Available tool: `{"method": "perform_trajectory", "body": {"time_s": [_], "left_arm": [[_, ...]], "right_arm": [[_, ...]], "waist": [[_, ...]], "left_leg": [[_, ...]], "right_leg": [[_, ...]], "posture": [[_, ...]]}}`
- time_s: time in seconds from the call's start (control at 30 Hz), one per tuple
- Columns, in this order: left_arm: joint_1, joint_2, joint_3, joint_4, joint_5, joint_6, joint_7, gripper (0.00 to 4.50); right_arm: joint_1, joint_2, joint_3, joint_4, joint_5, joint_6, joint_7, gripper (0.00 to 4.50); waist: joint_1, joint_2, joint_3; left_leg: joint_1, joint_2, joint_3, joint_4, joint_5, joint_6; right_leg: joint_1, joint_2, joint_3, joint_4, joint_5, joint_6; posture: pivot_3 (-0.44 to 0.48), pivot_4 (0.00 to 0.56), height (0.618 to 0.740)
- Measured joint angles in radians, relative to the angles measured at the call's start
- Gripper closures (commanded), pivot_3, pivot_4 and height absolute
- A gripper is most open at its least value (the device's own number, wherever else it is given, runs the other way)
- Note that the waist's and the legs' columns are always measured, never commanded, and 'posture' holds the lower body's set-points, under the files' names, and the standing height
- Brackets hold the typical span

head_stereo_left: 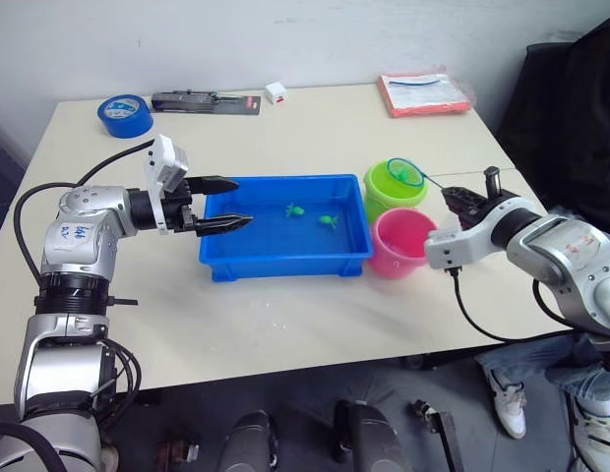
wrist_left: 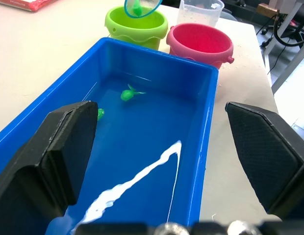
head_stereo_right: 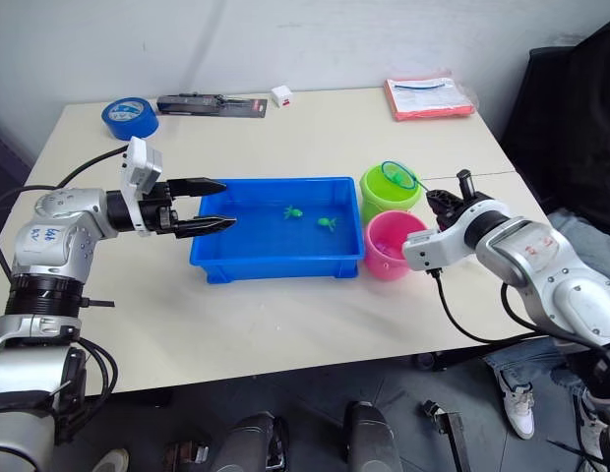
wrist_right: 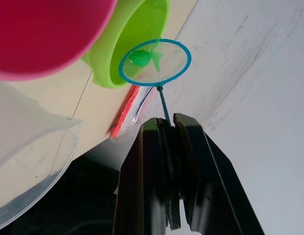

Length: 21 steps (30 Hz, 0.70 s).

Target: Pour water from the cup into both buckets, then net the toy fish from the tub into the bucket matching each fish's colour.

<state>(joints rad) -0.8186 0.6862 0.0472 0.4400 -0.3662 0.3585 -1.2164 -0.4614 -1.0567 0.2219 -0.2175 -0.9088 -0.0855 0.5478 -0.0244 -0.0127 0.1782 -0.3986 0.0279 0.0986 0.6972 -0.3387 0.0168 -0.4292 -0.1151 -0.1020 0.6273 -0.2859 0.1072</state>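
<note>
— Item: surface [head_stereo_left: 285, 324]. What is carried on it?

— A blue tub [head_stereo_left: 285, 258] is set at the centre. Water is held in it, and two green toy fish [head_stereo_left: 294, 209] [head_stereo_left: 329, 221] are seen toward its far right part. No pink fish can be made out in it.

— Item: buckets?

— Two are recorded just beside the tub's right end: the green bucket [head_stereo_left: 389, 192] farther back, the pink bucket [head_stereo_left: 399, 246] nearer the robot, the pair close enough that contact cannot be ruled out. Their contents cannot be told. The clear cup [wrist_left: 200, 11] is seen behind the pink bucket in the left wrist view.

— Item: net?

— The net [wrist_right: 155, 61] is gripped by its thin handle in the clenched right hand [wrist_right: 167, 128]. The handle's long axis runs from that hand toward the robot's left, ending in the blue ring, which is held over the green bucket's mouth. One green fish [wrist_right: 145, 58] is lying in the mesh.

— Which relation governs the coming move?

— Ring above matching bucket: a tip of the net is judged sufficient, the right arm being the nearer one.

— Item: left hand?

— The left hand [head_stereo_left: 222, 204] is held released, fingers spread, over the tub's left end, nothing grasped.
</note>
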Motion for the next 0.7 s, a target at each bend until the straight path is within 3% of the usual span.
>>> {"method": "perform_trajectory", "body": {"time_s": [0.7], "left_arm": [[0.0,-0.001,0.0,0.001,0.0,0.0,0.001,0.02]], "right_arm": [[0.082,0.078,-0.036,-0.05,-0.175,0.025,-0.105,3.72]], "waist": [[-0.001,0.0,0.0]], "left_leg": [[0.0,-0.001,0.0,0.0,0.0,0.0]], "right_leg": [[0.0,0.0,0.0,0.0,0.0,0.0]], "posture": [[0.0,0.15,0.737]]}}
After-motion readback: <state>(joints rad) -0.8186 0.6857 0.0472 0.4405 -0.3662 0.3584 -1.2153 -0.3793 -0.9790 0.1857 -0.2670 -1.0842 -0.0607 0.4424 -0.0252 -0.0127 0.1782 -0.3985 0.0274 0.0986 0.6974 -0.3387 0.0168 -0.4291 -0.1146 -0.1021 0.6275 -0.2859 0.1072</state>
